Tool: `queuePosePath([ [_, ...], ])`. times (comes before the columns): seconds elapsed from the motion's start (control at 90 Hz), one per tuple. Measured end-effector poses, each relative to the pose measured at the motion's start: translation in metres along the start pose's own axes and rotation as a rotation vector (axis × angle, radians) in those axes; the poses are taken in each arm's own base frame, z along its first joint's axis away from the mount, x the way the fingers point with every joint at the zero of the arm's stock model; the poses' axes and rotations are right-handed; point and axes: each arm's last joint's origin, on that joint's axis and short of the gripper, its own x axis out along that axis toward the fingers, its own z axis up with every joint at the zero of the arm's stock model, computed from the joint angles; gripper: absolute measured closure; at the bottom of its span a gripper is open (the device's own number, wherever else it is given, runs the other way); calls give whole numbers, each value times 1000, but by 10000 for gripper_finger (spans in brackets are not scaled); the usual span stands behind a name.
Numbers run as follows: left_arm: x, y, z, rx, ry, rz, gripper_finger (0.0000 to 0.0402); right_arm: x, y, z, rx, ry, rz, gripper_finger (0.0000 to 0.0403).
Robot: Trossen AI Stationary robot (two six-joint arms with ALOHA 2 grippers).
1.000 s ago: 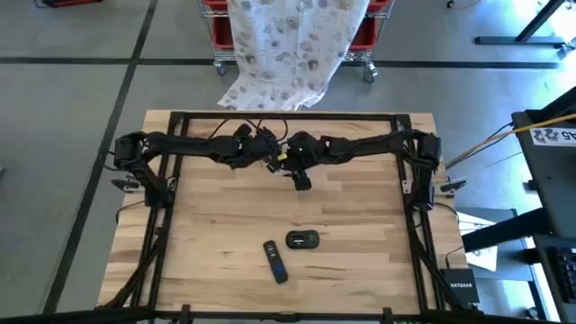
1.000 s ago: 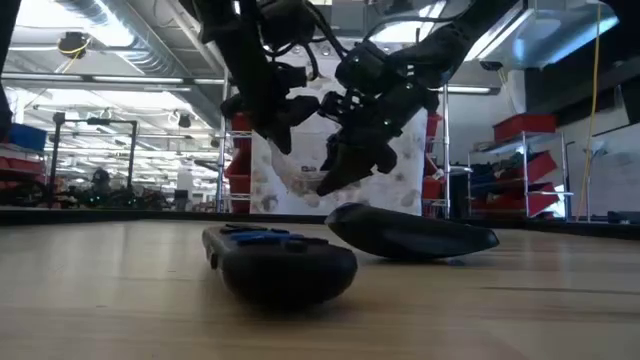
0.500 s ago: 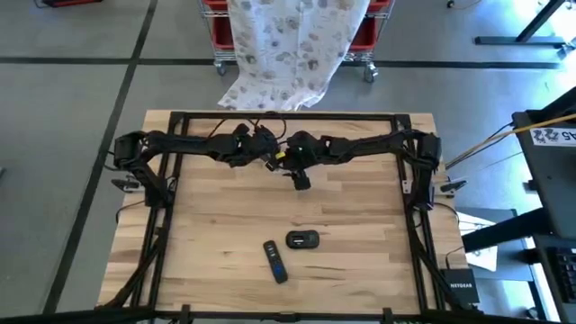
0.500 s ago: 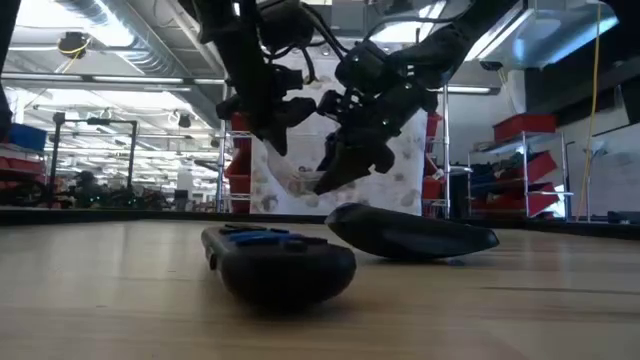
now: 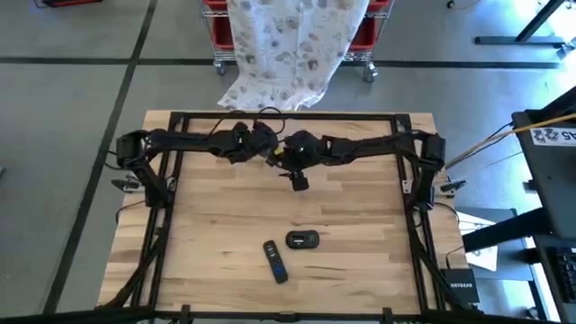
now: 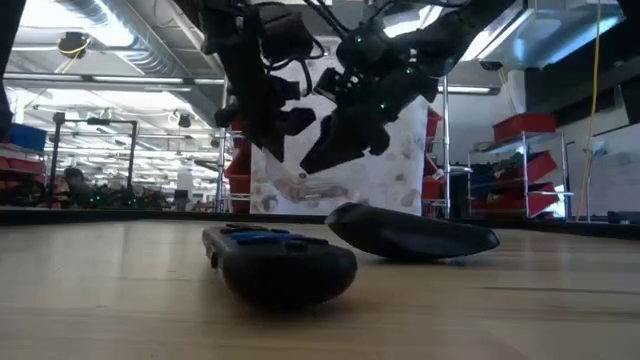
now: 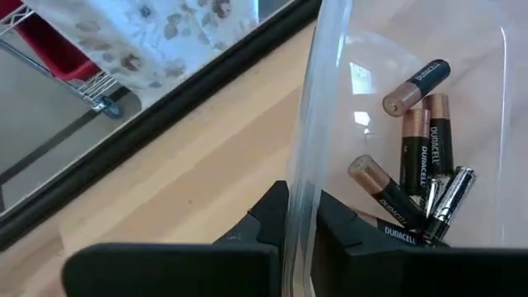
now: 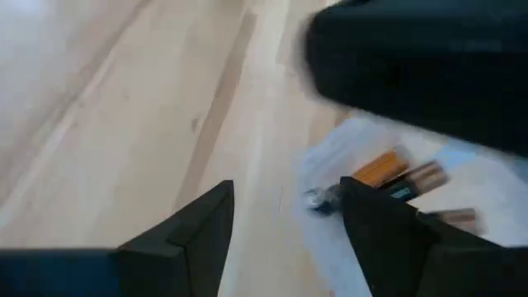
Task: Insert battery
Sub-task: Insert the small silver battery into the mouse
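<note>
Bare table (image 5: 216,225) around remote (image 5: 275,261), cover (image 5: 302,239)

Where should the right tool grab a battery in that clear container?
Take the top Duracell battery, across its mid-body. It lies against the ends of two others, so only one side is free. Come in through the open mouth of the clear container, whose wall the left tool is clamping.

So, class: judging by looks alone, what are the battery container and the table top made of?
Container: seemingly clear, glossy plastic; the batteries and the wood show through its wall. Table top: pale wood with a smooth finish, with visible grain and plank seams.
</note>
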Motion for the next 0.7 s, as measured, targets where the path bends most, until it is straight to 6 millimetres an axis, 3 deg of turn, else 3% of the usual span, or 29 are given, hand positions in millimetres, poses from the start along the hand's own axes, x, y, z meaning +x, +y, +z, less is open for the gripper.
queuePosePath([
  [0.233,0,-1,-1,-12,10,-28,394,10,-1,-9,10,56,-53,198],
  [0.578,-4,-8,-1,-25,-12,-59,394,12,-1,-8,28,14,-24,198],
  [0.7,-4,-7,-2,-16,0,-57,394,16,0,-11,75,28,-17,216],
])
